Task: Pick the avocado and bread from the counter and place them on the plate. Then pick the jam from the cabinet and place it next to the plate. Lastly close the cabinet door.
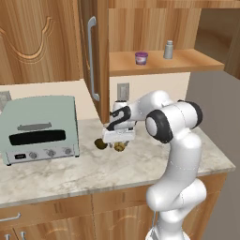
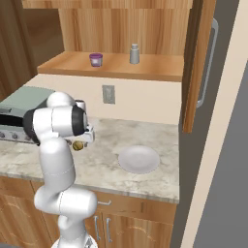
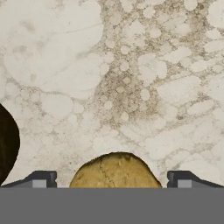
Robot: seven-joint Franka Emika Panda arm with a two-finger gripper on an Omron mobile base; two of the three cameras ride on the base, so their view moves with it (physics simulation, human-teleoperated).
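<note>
Tan bread (image 3: 114, 170) sits centred between the wide-apart fingertips (image 3: 40, 179) of the gripper (image 1: 119, 140), which hovers just above it and holds nothing; a straight descent looks enough. Dark avocado (image 1: 100, 143) lies just beside the bread, toaster-oven side. Plate (image 2: 139, 159) rests farther along the counter (image 1: 140, 164) from the bread, bare.

Cream wall (image 2: 145, 104) — socket (image 2: 108, 94), green-grey toaster oven (image 1: 40, 127)

White plate (image 2: 139, 159) lies bare on counter (image 2: 145, 186).
</note>
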